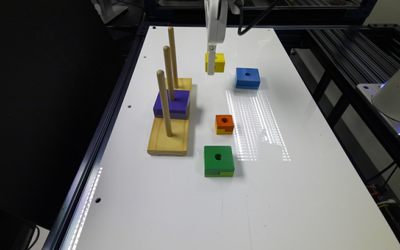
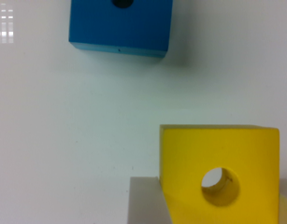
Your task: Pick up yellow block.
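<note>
The yellow block [image 1: 215, 62] is held by the gripper just above the white table [image 1: 186, 208] beyond the blue block [image 1: 247, 77], near it but apart. In the wrist view the yellow block [image 2: 220, 175] shows its round hole facing up, and one grey finger [image 2: 147, 203] lies against its side. The gripper [image 1: 211, 64] hangs straight down over the block, low enough to straddle it, with the fingers closed on two flat sides. On the blue block's near side rest the orange-topped block [image 1: 224, 124] and then the green block [image 1: 218, 160]; the three-peg wooden base [image 1: 169, 119], carrying a purple block [image 1: 171, 103], stands well apart.
</note>
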Controlling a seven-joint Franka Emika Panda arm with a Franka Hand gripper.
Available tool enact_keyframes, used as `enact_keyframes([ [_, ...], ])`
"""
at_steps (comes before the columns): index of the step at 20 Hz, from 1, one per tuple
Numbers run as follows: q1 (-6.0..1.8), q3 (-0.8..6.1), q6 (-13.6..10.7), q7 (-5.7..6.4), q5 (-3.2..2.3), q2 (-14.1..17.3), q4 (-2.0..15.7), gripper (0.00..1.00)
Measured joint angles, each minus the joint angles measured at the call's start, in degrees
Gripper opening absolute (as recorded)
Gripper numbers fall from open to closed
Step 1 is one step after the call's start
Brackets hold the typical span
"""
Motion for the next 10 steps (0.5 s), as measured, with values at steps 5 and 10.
enact_keyframes([
  [5,0.00,0.05,-2.92,0.04,0.00,-2.97,-0.16,0.00],
  [10,0.00,0.08,-5.84,0.06,0.03,-6.55,0.06,0.00],
])
